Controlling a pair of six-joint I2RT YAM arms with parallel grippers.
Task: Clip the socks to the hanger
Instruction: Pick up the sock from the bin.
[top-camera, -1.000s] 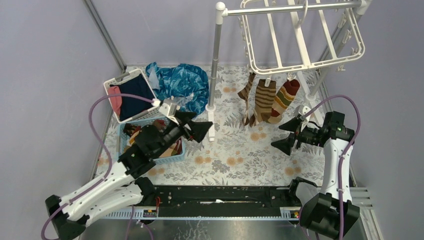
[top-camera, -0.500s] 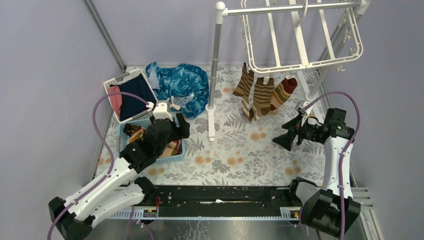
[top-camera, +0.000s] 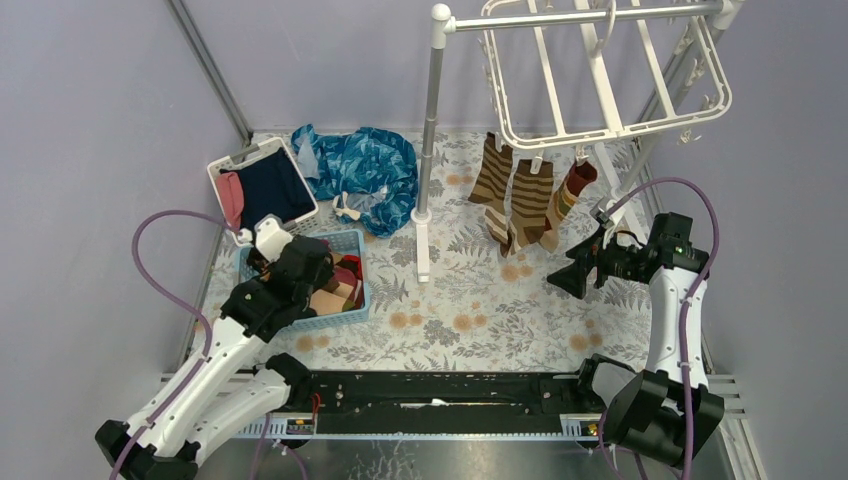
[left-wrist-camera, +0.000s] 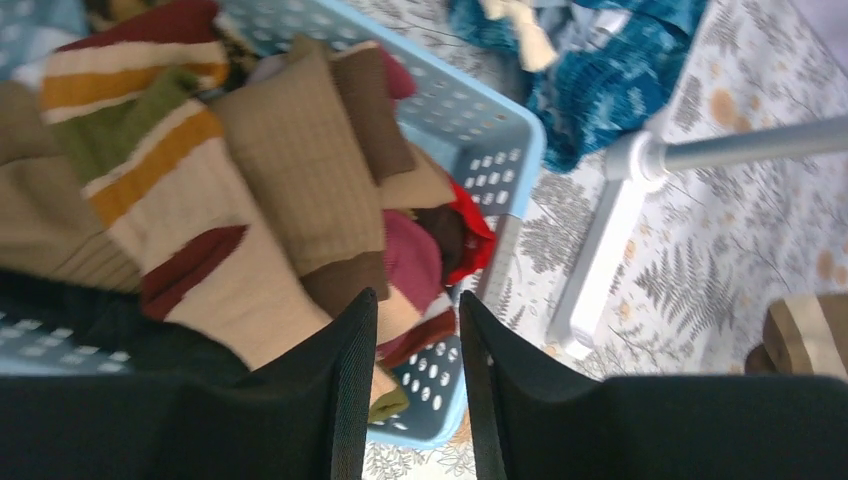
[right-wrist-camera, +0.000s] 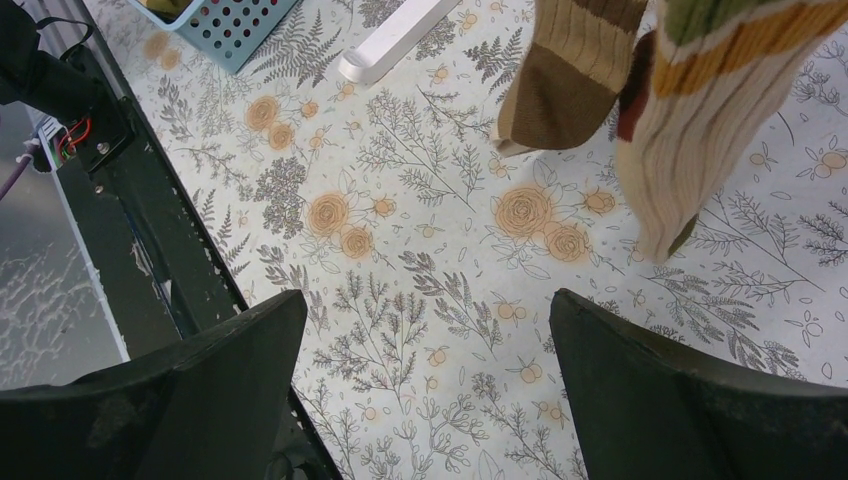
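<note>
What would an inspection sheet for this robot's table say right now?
Surface: floral table cover, lying flat.
Job's things: three socks hanging under the white hanger; more socks piled in the blue basket.
Clutter: blue patterned cloth; white basket of navy and pink clothes.
Grippers: left gripper over the basket pile, jaws narrow, grip unclear; right gripper wide open, empty.
Cables: purple cables loop off both arms.
Surroundings: grey rack pole; plain walls.
</note>
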